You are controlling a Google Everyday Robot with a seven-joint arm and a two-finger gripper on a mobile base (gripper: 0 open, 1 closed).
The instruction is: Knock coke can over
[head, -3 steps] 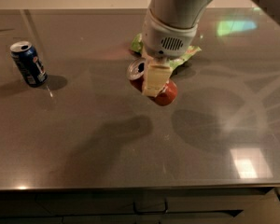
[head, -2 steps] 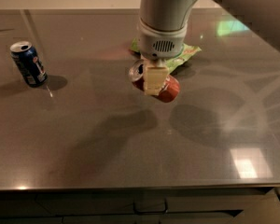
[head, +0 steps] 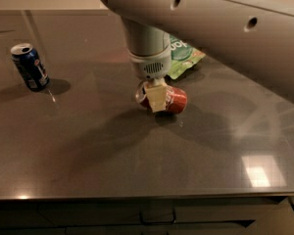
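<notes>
The red coke can (head: 172, 100) lies on its side on the grey table (head: 137, 155), silver top pointing left, near the middle. My gripper (head: 156, 98) comes down from above on its white wrist and sits right over the can's left half, one cream finger (head: 157, 97) in front of the can. The can's left end is partly hidden behind that finger.
A dark blue can (head: 29, 66) stands upright at the far left. A green snack bag (head: 182, 57) lies just behind the coke can, partly hidden by my arm. My large white arm (head: 210, 28) fills the upper right. The table's front edge runs along the bottom.
My arm has swung in and now covers the upper right of the view. The gripper has lowered the coke can, which lies on its side.
</notes>
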